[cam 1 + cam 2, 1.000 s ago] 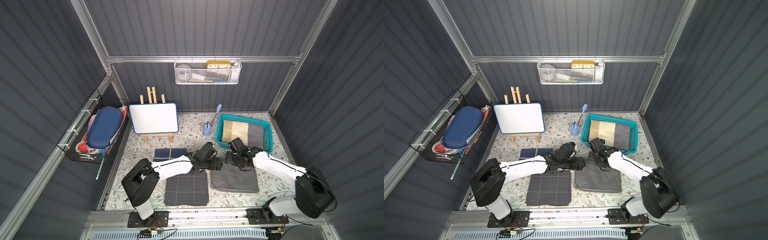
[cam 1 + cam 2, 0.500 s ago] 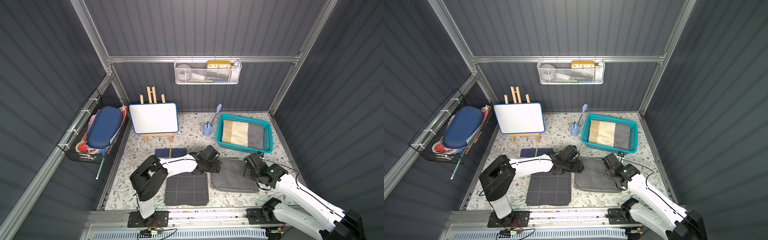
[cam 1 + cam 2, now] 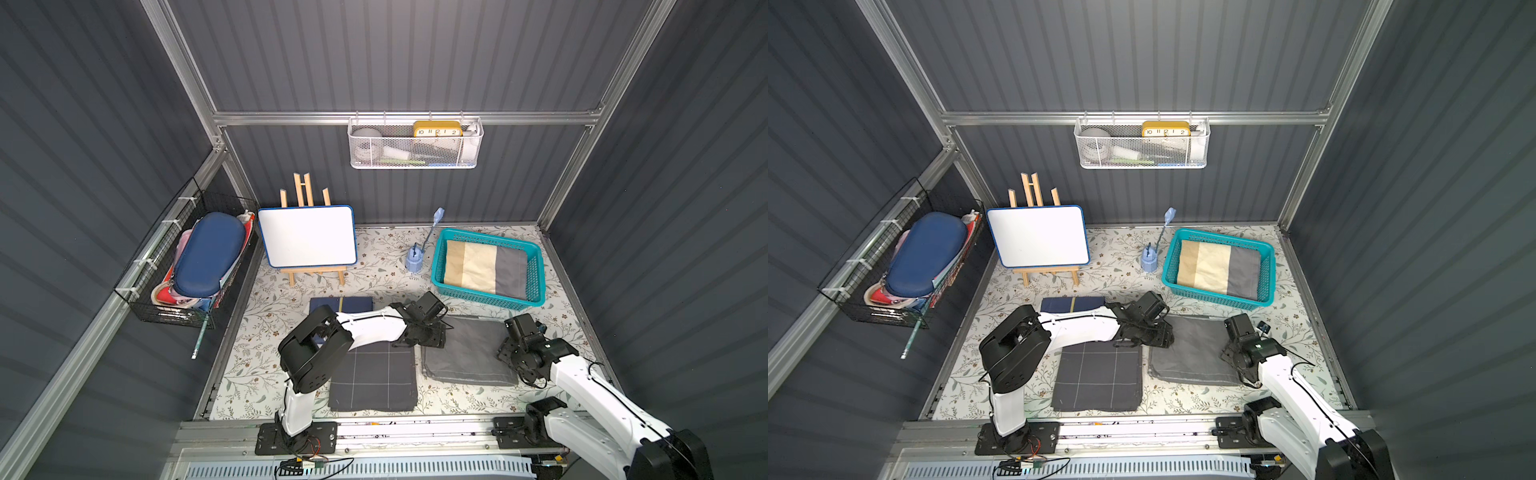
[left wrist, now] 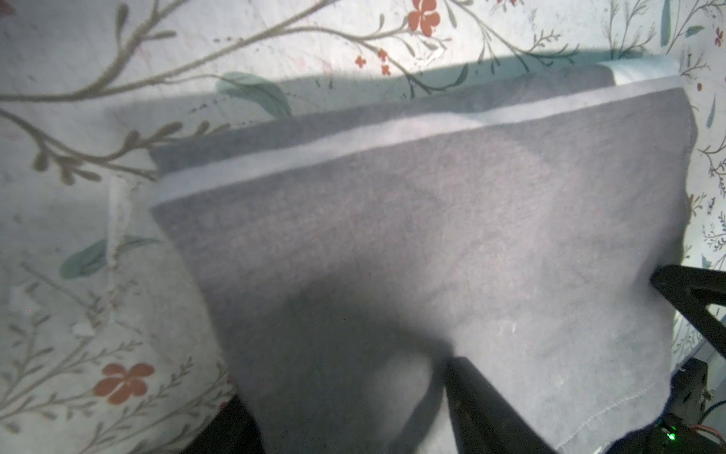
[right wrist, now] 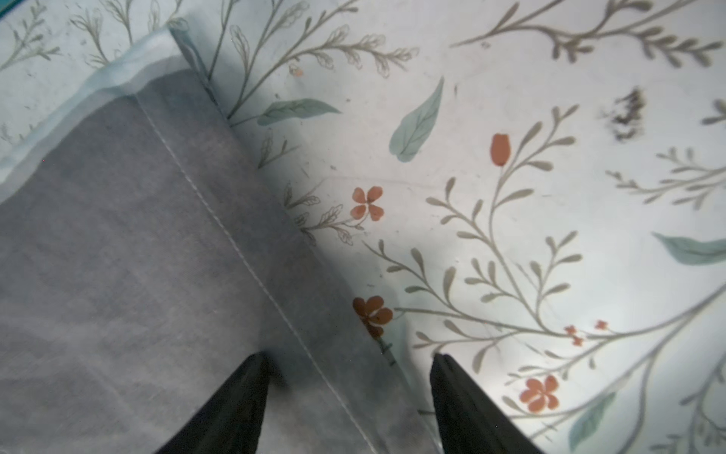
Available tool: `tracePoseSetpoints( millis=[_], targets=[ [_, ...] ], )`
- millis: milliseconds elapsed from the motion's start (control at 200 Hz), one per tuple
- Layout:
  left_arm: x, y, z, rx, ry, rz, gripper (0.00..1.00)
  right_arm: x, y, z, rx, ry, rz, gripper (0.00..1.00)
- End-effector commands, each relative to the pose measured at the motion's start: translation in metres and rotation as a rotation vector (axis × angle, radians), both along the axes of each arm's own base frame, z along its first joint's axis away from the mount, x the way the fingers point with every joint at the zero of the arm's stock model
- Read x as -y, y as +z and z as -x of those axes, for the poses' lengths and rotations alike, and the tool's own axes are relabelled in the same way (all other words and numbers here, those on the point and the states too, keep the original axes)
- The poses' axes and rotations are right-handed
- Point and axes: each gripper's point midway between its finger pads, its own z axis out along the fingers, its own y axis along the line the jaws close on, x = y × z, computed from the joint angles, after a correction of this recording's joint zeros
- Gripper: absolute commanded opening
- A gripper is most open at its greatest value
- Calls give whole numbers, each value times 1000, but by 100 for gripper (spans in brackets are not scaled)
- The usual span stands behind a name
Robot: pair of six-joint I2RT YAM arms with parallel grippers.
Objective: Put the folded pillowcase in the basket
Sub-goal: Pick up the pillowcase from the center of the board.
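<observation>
The right hand (image 5: 349,355) is released, its fingers spread astride the stitched right edge of the folded grey pillowcase (image 3: 469,353), one over the cloth and one over the floral tabletop (image 3: 374,270). The left hand (image 4: 554,320) is also unclenched, fingers apart at the pillowcase's far left corner, with cloth lying between them. The pillowcase lies flat on the tabletop, just in front of the teal basket (image 3: 478,296) and outside it. A tan, cream and grey folded cloth (image 3: 482,266) lies in the basket. A dark checked cloth (image 3: 374,378) lies just left of the pillowcase.
</observation>
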Motion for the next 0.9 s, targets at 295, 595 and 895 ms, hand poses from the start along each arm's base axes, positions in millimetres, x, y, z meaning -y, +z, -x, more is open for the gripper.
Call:
tracePoseSetpoints(
  millis=[295,595,895],
  targets=[
    [5,-15,7,-40,-39,-36,54,-33,-22,-3,-99,65,-157,64],
    [7,-16,7,-41,-45,-40,44,-38,-21,-6,-98,94,-163,47],
    [15,-1,6,8,-77,-33,29,-30,2,-4,-36,89,-136,11]
  ],
)
